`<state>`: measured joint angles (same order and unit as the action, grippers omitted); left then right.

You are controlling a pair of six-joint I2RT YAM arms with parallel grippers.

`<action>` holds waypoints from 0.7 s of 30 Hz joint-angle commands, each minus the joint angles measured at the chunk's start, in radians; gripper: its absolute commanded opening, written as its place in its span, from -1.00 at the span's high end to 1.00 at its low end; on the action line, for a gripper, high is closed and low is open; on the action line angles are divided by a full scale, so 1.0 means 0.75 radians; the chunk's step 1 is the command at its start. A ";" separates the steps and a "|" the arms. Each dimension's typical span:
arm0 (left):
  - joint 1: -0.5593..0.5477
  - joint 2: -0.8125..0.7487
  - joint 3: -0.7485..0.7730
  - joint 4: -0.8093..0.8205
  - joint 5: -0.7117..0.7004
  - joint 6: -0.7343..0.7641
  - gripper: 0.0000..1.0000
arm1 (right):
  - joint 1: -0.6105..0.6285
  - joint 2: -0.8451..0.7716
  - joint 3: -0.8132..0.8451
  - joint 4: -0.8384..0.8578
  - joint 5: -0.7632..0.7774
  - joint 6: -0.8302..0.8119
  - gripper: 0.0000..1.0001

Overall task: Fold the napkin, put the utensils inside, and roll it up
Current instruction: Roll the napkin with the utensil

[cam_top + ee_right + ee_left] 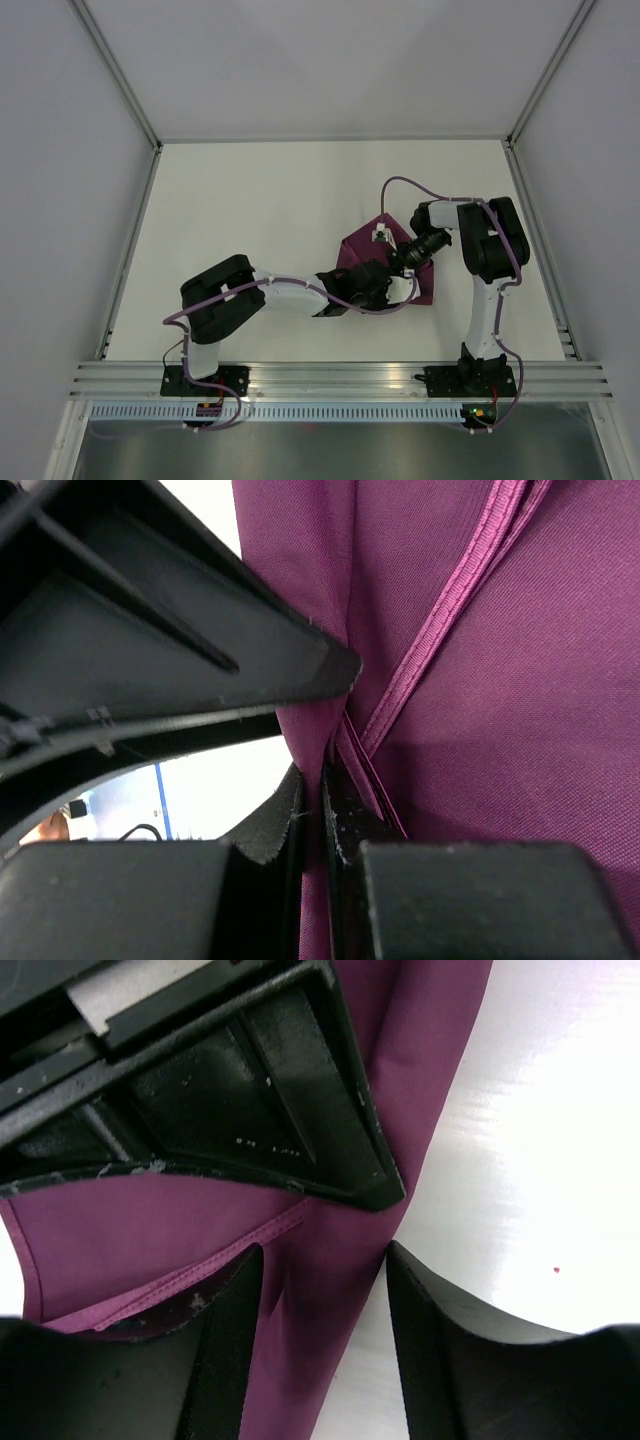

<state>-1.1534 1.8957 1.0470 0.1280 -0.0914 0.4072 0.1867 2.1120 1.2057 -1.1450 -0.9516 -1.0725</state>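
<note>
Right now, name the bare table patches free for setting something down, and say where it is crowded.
Free: the far table strip between back wall and napkin; the left part between the side rail and the left arm. Crowded: right of centre, where the left gripper and right gripper meet on the napkin.

Legible text, top external view: none; anything on the arms and bases is too small to read.
Legible text, left wrist view: none.
Legible text, right wrist view: none.
Napkin [480, 680]: plain cloth with a stitched hem, carries no readable lettering or label.
</note>
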 commanded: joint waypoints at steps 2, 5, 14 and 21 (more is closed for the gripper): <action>-0.002 0.049 0.046 0.030 0.077 0.058 -0.05 | -0.004 0.062 0.012 0.152 0.150 -0.069 0.85; 0.008 0.066 0.042 0.022 0.115 0.034 0.29 | -0.004 0.066 0.021 0.152 0.152 -0.061 0.85; 0.112 0.127 0.113 -0.154 0.426 -0.062 0.91 | -0.004 0.035 0.035 0.177 0.166 -0.010 0.80; 0.206 0.186 0.201 -0.299 0.686 -0.142 0.95 | -0.008 -0.171 0.043 0.205 0.173 0.078 0.10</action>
<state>-1.0283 1.9751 1.1736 0.0181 0.2783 0.3763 0.1806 2.0640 1.2217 -1.1423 -0.9039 -1.0035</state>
